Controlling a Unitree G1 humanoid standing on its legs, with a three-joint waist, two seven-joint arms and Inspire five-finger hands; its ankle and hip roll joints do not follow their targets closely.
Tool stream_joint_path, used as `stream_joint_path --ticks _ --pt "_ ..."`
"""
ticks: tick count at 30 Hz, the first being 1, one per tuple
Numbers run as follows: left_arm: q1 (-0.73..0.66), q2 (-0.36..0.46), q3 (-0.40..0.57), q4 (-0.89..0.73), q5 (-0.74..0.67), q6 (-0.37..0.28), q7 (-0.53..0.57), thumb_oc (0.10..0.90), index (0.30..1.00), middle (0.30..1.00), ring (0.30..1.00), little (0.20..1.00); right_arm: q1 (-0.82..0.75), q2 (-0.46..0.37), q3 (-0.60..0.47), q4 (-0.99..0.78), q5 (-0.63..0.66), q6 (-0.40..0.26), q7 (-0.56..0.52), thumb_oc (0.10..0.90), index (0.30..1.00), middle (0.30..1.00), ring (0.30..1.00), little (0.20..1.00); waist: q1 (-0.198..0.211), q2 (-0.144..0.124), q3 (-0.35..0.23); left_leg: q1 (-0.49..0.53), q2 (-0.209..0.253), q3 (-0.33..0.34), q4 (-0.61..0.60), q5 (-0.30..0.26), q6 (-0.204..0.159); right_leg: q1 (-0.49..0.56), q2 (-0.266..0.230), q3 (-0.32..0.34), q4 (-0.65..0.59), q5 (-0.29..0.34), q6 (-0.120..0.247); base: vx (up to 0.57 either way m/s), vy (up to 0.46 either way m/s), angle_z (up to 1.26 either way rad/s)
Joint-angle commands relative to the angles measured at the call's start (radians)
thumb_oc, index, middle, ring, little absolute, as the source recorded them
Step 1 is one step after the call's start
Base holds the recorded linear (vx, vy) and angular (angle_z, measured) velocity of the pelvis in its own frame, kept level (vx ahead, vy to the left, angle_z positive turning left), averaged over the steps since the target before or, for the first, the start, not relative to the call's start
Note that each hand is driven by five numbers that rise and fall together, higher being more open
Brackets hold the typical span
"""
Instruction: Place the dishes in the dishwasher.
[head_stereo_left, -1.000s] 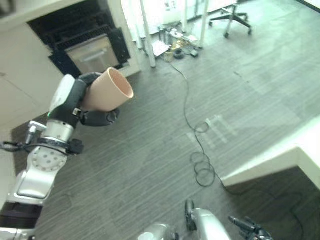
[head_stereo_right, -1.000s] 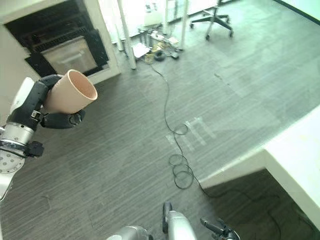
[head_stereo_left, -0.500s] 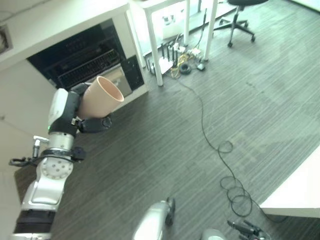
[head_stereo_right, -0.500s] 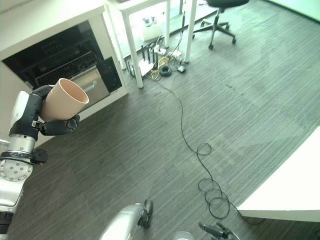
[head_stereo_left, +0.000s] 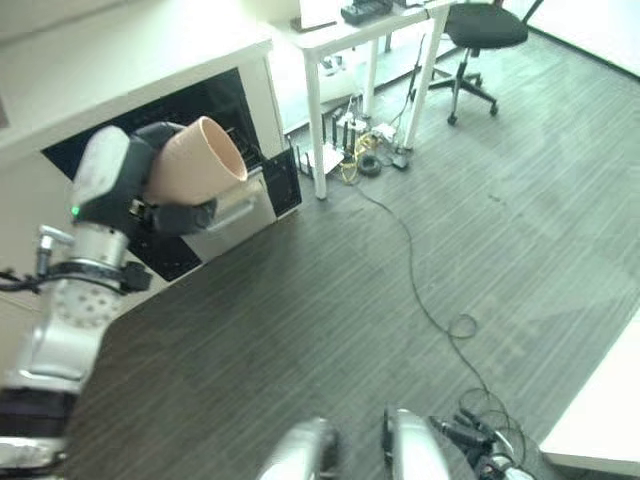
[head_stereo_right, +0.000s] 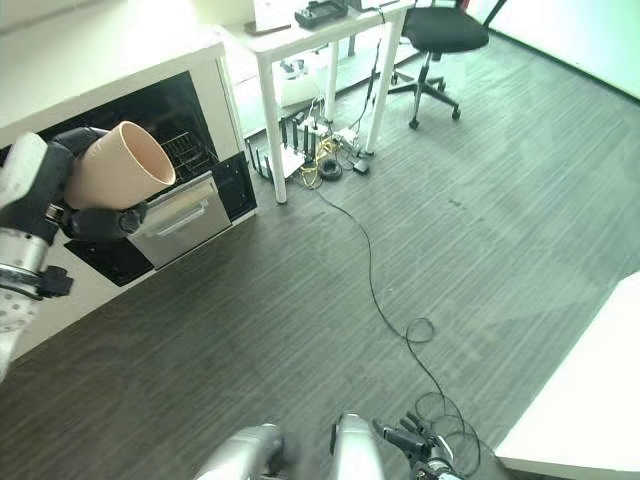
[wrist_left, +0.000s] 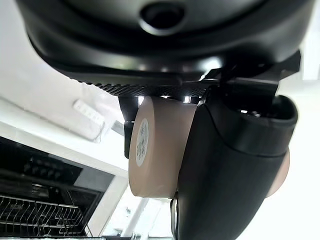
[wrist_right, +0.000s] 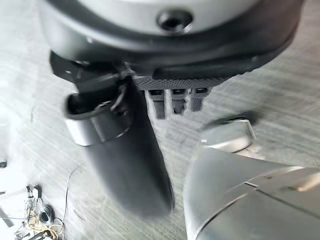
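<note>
Upper left, the left hand (head_stereo_left: 165, 205) has its fingers clamped on the tan cup (head_stereo_left: 196, 160), before the open dishwasher (head_stereo_right: 170, 160); the right hand's (wrist_right: 125, 150) fingers hang relaxed.

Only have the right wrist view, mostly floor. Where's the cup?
Observer: In the left hand, fingers curled round the beige cup, held in the air.
Operator: Dishwasher open?
Observer: Yes. The dishwasher shows a dark open cavity just beyond the cup.
Operator: Anything loaded?
Observer: A wire rack is visible inside; I can't tell whether it holds dishes.
Operator: Cup upright?
Observer: No, tilted, mouth pointing away from the arm.
</note>
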Motion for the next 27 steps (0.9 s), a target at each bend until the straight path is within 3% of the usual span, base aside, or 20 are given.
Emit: stream_joint_path --ticks 1,2,4,7,8,10,12,13,15,17,18,20,21,22,25,26,27 --pt "-0.076 0.063 0.081 -0.104 -0.057 -0.048 0.075 0.4 0.3 0.3 0.3 0.3 0.014 -0.053 -0.025 0.06 0.06 0.026 0.0 0.8 0.9 0.9 0.9 0.9 -0.038 0.025 -0.068 0.238 -0.061 -0.06 -0.238 -0.064 0.017 0.02 -0.009 0.04 -0.102 0.147 0.108 0.66 -0.342 0.3" --pt "-0.065 0.08 0.091 -0.078 -0.065 -0.076 0.077 0.4 0.3 0.3 0.3 0.3 0.013 -0.052 -0.035 0.076 0.067 0.042 -0.011 0.8 0.9 0.9 0.9 0.9 -0.034 0.027 -0.081 0.255 -0.053 -0.086 -0.238 -0.088 0.01 0.012 -0.007 0.07 -0.102 0.158 0.114 0.62 -0.325 0.62" --pt "-0.027 0.08 0.123 -0.056 -0.075 -0.099 0.08 0.4 0.3 0.3 0.3 0.3 0.011 -0.053 -0.036 0.093 0.058 0.05 -0.014 0.8 0.9 0.9 0.9 0.9 -0.018 0.029 -0.096 0.266 -0.036 -0.097 -0.238 -0.093 -0.002 0.043 -0.005 0.062 -0.102 0.137 0.106 0.49 -0.263 0.7" --pt "0.055 0.056 0.195 -0.081 -0.103 -0.064 0.078 0.4 0.3 0.3 0.3 0.3 -0.001 -0.067 -0.029 0.127 0.005 0.044 0.001 0.8 0.9 0.9 0.9 0.9 -0.003 0.044 -0.119 0.308 0.027 -0.108 -0.238 -0.057 -0.049 0.097 0.017 0.058 -0.102 0.092 0.074 0.54 -0.286 0.38" --pt "0.076 0.047 0.21 -0.088 -0.105 -0.06 0.078 0.4 0.3 0.3 0.3 0.3 -0.004 -0.072 -0.028 0.131 -0.006 0.032 0.008 0.8 0.9 0.9 0.9 0.9 0.005 0.05 -0.119 0.313 0.056 -0.097 -0.238 0.009 -0.071 0.12 0.025 0.051 -0.102 0.073 0.06 0.36 -0.21 0.09" --pt "0.108 0.02 0.238 -0.107 -0.089 -0.058 0.078 0.4 0.3 0.3 0.3 0.3 -0.005 -0.081 -0.027 0.122 -0.02 0.014 0.027 0.8 0.9 0.9 0.9 0.9 0.028 0.05 -0.116 0.311 0.098 -0.061 -0.235 0.197 -0.114 0.174 0.025 0.03 -0.102 0.027 0.037 0.35 -0.225 -0.14" --pt "0.125 -0.004 0.253 -0.134 -0.082 -0.047 0.078 0.4 0.3 0.3 0.3 0.3 -0.011 -0.091 -0.026 0.104 -0.032 -0.01 0.035 0.8 0.9 0.9 0.9 0.9 0.037 0.044 -0.095 0.209 0.116 -0.001 -0.062 0.281 -0.134 0.23 0.023 0.019 -0.102 -0.015 0.011 0.31 -0.262 -0.09" --pt "0.127 -0.008 0.252 -0.142 -0.085 -0.044 0.081 0.4 0.3 0.3 0.3 0.3 -0.019 -0.097 -0.022 0.093 -0.034 -0.021 0.026 0.8 0.9 0.9 0.9 0.9 0.043 0.035 -0.078 0.11 0.125 0.045 0.055 0.286 -0.134 0.261 0.018 0.003 -0.102 -0.033 -0.005 0.27 -0.27 0.28" --pt "0.122 -0.007 0.253 -0.15 -0.081 -0.041 0.07 0.4 0.3 0.3 0.3 0.3 -0.027 -0.101 -0.033 0.088 -0.011 -0.018 0.017 0.8 0.9 0.9 0.9 0.9 0.057 0.044 -0.074 0.055 0.07 0.071 0.051 0.234 -0.119 0.274 0.035 -0.019 -0.102 -0.045 -0.007 0.24 -0.155 0.54" --pt "0.134 -0.009 0.259 -0.158 -0.072 -0.04 0.062 0.4 0.3 0.3 0.3 0.3 -0.027 -0.104 -0.042 0.083 0.005 0.0 0.025 0.8 0.9 0.9 0.9 0.9 0.074 0.049 -0.074 0.051 0.024 0.082 -0.024 0.197 -0.1 0.287 0.049 -0.025 -0.102 -0.056 -0.004 0.31 -0.025 0.23" --pt "0.147 -0.019 0.247 -0.167 -0.061 -0.043 0.074 0.4 0.3 0.3 0.3 0.3 -0.025 -0.096 -0.049 0.071 -0.012 0.016 0.019 0.8 0.9 0.9 0.9 0.9 0.085 0.053 -0.063 0.025 0.001 0.132 -0.159 0.211 -0.104 0.321 0.063 -0.053 -0.102 -0.083 -0.005 0.35 0.038 -0.01" --pt "0.14 -0.043 0.212 -0.187 -0.038 -0.046 0.096 0.4 0.3 0.3 0.3 0.3 -0.018 -0.085 -0.041 0.074 0.008 0.029 -0.009 0.8 0.9 0.9 0.9 0.9 0.104 0.052 -0.044 -0.068 -0.025 0.22 -0.238 0.256 -0.113 0.365 0.079 -0.076 -0.102 -0.113 -0.011 0.31 0.107 0.24" --pt "0.134 -0.054 0.195 -0.181 -0.037 -0.07 0.108 0.4 0.3 0.3 0.3 0.3 -0.006 -0.076 -0.04 0.083 0.015 0.033 -0.016 0.8 0.9 0.9 0.9 0.9 0.102 0.054 -0.055 -0.096 0.005 0.277 -0.238 0.243 -0.099 0.37 0.084 -0.107 -0.102 -0.126 -0.012 0.29 0.193 0.24" --pt "0.142 -0.062 0.195 -0.172 -0.052 -0.074 0.119 0.4 0.3 0.3 0.3 0.3 -0.007 -0.072 -0.029 0.085 -0.006 0.038 -0.034 0.8 0.9 0.9 0.9 0.9 0.107 0.061 -0.063 -0.082 -0.004 0.235 -0.238 0.231 -0.102 0.387 0.096 -0.105 -0.102 -0.141 -0.012 0.22 0.196 0.34" --pt "0.116 -0.079 0.178 -0.165 -0.061 -0.087 0.107 0.4 0.3 0.3 0.3 0.3 0.012 -0.064 -0.029 0.098 -0.047 0.012 -0.048 0.8 0.9 0.9 0.9 0.9 0.119 0.051 -0.093 -0.067 0.009 0.24 -0.238 0.205 -0.067 0.45 0.102 -0.134 -0.102 -0.171 -0.016 0.18 0.136 -0.74" --pt "0.089 -0.076 0.161 -0.181 -0.05 -0.057 0.101 0.4 0.3 0.3 0.3 0.3 0.017 -0.054 -0.038 0.088 -0.028 0.005 -0.038 0.8 0.9 0.9 0.9 0.9 0.107 0.061 -0.097 -0.038 0.009 0.205 -0.238 0.174 -0.048 0.488 0.115 -0.151 -0.102 -0.105 0.009 0.27 0.113 0.34" --pt "0.058 -0.06 0.14 -0.18 -0.057 -0.045 0.098 0.4 0.3 0.3 0.3 0.3 0.022 -0.04 -0.037 0.067 -0.017 0.003 -0.042 0.8 0.9 0.9 0.9 0.9 0.088 0.072 -0.092 0.002 0.004 0.153 -0.238 0.139 -0.022 0.446 0.111 -0.136 0.016 -0.035 0.04 0.21 0.091 0.71"
